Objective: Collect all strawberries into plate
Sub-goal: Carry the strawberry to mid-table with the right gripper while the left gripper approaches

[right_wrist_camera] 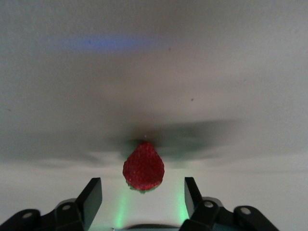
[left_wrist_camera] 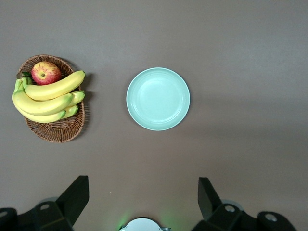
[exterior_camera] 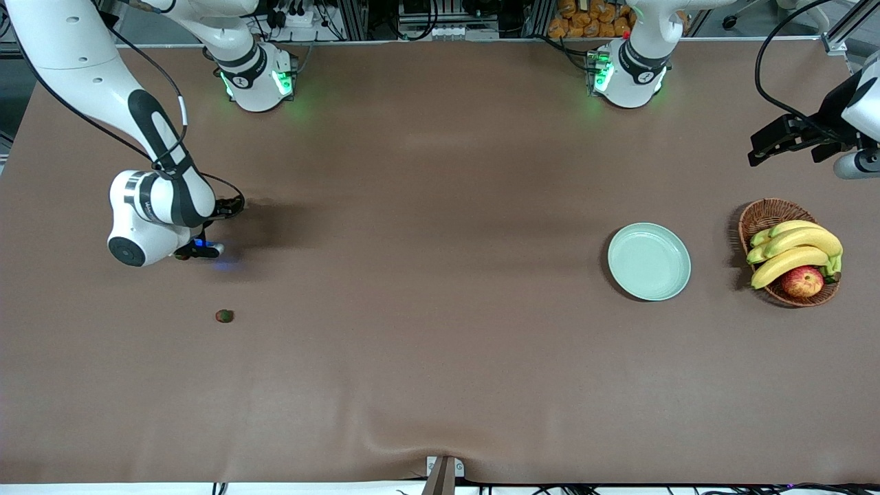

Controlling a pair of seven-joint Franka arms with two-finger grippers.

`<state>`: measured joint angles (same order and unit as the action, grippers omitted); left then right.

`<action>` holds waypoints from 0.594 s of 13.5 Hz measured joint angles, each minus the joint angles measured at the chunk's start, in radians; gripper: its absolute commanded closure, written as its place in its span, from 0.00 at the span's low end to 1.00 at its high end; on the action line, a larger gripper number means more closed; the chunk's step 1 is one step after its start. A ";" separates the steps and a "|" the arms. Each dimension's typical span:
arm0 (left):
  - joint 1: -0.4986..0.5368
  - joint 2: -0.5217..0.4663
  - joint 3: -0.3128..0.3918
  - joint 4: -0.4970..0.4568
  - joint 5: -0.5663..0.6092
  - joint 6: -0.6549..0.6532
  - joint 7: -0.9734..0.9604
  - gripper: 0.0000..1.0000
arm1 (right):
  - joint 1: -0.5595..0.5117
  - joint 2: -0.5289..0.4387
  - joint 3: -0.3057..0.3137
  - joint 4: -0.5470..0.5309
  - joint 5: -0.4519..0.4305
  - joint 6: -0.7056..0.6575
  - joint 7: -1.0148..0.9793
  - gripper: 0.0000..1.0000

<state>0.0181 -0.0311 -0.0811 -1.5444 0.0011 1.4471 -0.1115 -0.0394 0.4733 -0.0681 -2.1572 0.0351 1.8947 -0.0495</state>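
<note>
My right gripper [exterior_camera: 196, 251] is low over the table at the right arm's end, open. In the right wrist view one red strawberry [right_wrist_camera: 143, 166] lies on the table between its open fingers [right_wrist_camera: 94, 192], touching neither, and the gripper [right_wrist_camera: 143, 182] is down around it. A second strawberry [exterior_camera: 224, 315] lies on the table nearer the front camera than that gripper. A third is not in view. The mint-green plate [exterior_camera: 649, 261] sits empty toward the left arm's end and also shows in the left wrist view [left_wrist_camera: 158, 98]. My left gripper [exterior_camera: 763, 148] waits high, open and empty [left_wrist_camera: 143, 185].
A brown wicker basket [exterior_camera: 766, 213] with bananas [exterior_camera: 790, 251] and a red-yellow apple [exterior_camera: 802, 280] stands beside the plate, at the left arm's end of the table. It also shows in the left wrist view [left_wrist_camera: 57, 132]. The table is covered by a brown cloth.
</note>
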 measured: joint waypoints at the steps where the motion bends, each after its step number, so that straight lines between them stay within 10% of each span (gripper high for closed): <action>1: 0.000 0.000 0.000 0.000 0.000 0.000 0.000 0.00 | 0.000 0.001 0.000 0.000 0.000 0.010 0.000 0.33; 4: 0.000 0.000 0.001 -0.002 0.000 0.000 0.000 0.00 | 0.000 0.004 0.001 -0.001 0.000 0.041 0.000 0.36; 8: 0.003 0.000 0.001 -0.003 0.000 0.000 0.000 0.00 | 0.000 0.005 0.002 -0.002 0.000 0.047 -0.001 0.82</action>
<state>0.0211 -0.0312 -0.0801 -1.5476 0.0010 1.4471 -0.1115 -0.0393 0.4780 -0.0657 -2.1591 0.0350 1.9417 -0.0500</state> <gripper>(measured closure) 0.000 0.441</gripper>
